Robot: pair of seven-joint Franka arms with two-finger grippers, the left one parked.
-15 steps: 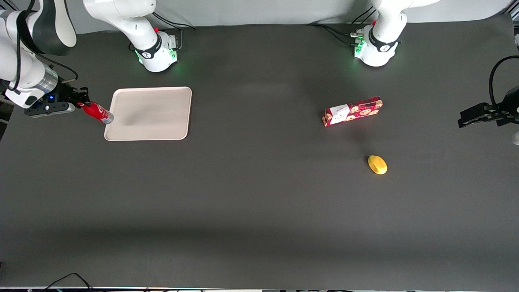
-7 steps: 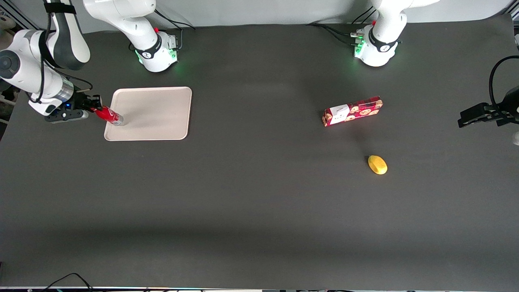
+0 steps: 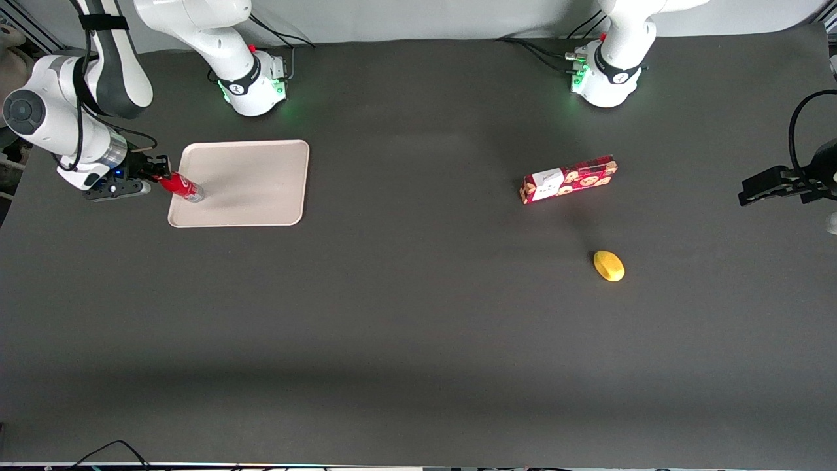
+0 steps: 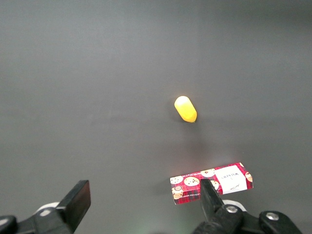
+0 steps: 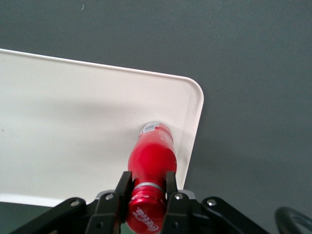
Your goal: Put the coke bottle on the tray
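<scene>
The coke bottle is a slim red bottle with a red cap and a clear base. My right gripper is shut on its neck and holds it tilted, base down. The base sits over the beige tray, just inside the tray's edge toward the working arm's end. In the right wrist view the gripper clamps the bottle just under the cap, and the base points down at the tray near a rounded corner. I cannot tell whether the base touches the tray.
A red cookie box and a yellow lemon-like object lie toward the parked arm's end of the table; both also show in the left wrist view, the box and the yellow object. The arm bases stand at the table's back edge.
My gripper has lowered the bottle, with a slight shift sideways, from just outside the tray's edge to over the tray's edge zone. The arm's upper links have swung in above it.
</scene>
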